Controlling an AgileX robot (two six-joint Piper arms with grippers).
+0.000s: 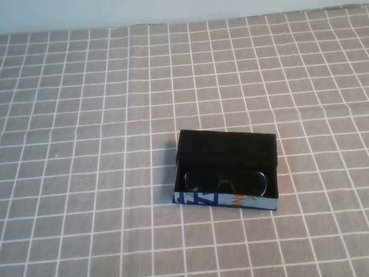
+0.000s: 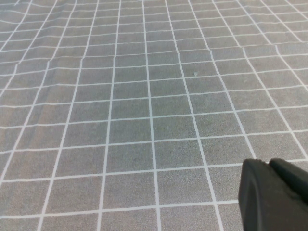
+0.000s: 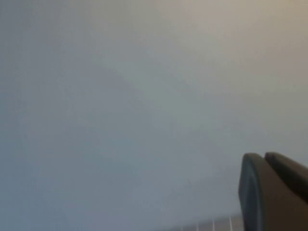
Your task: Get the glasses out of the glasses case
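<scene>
The glasses case (image 1: pixel 204 199) lies open a little right of the table's middle in the high view, its black flap folded back and its light blue printed front side facing me. The black glasses (image 1: pixel 225 181) lie folded inside it. Neither arm shows in the high view. My left gripper (image 2: pixel 268 162) is shut and empty, hovering over bare cloth in the left wrist view. My right gripper (image 3: pixel 264 155) is shut and empty, pointing at a plain pale wall in the right wrist view. Neither wrist view shows the case.
A grey tablecloth with a white grid (image 1: pixel 80 184) covers the whole table and shows in the left wrist view (image 2: pixel 144 120). A pale wall (image 1: pixel 175 3) runs along the far edge. A strip of cloth (image 3: pixel 216 225) shows in the right wrist view.
</scene>
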